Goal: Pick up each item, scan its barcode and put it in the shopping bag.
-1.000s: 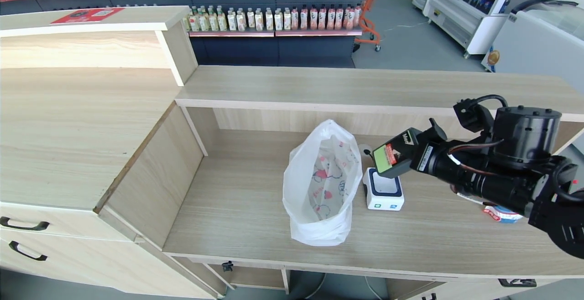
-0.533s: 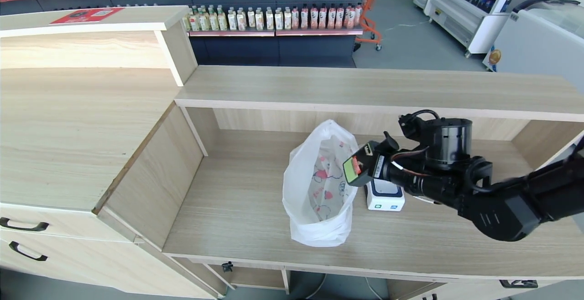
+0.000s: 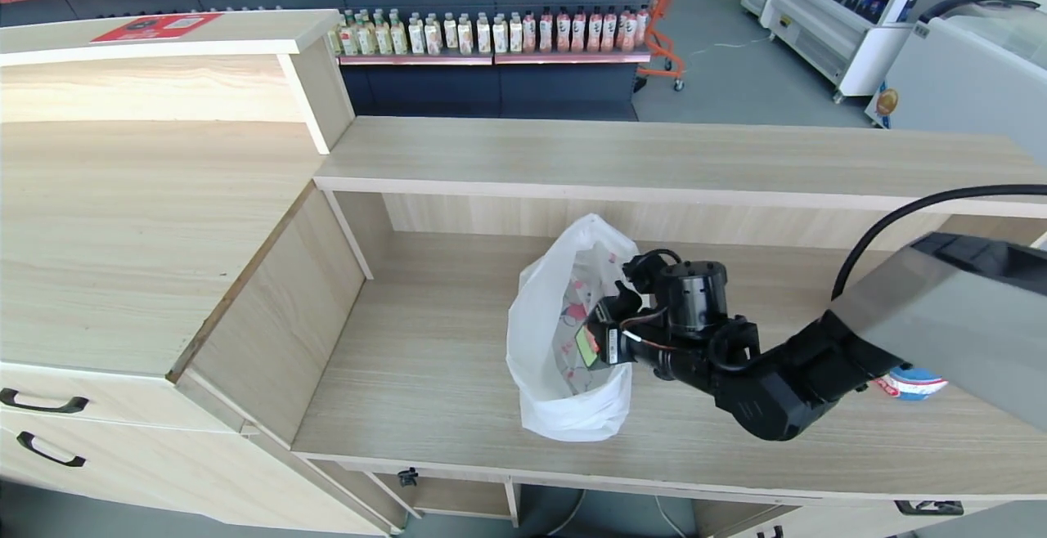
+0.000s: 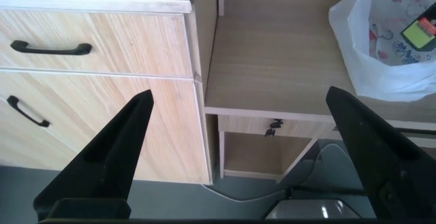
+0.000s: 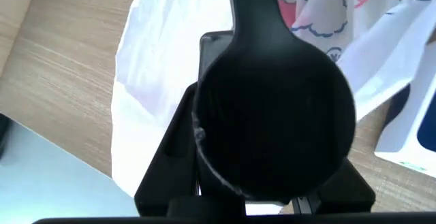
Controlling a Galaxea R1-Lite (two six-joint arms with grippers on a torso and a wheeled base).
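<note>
A white shopping bag point(image 3: 544, 342) with a printed lining stands open on the lower counter point(image 3: 425, 383). My right gripper point(image 3: 604, 343) is at the bag's mouth, shut on a black pump bottle whose green and red end points into the bag. From the left wrist, the same bottle point(image 4: 417, 33) shows inside the bag point(image 4: 354, 47). In the right wrist view, the dark bottle point(image 5: 272, 135) hangs over the bag point(image 5: 163, 81). My left gripper point(image 4: 238, 149) is open and holds nothing, raised and facing the counter's drawers.
A blue and white round item point(image 3: 916, 381) lies on the counter at the right. The white scanner point(image 5: 417, 125) stands just beside the bag, behind my right arm. A raised shelf point(image 3: 654, 154) runs along the back, and a tall cabinet point(image 3: 123, 219) stands at the left.
My right arm has carried the black bottle leftward and down, from above the scanner to the mouth of the bag. The left gripper's earlier position is not shown.
</note>
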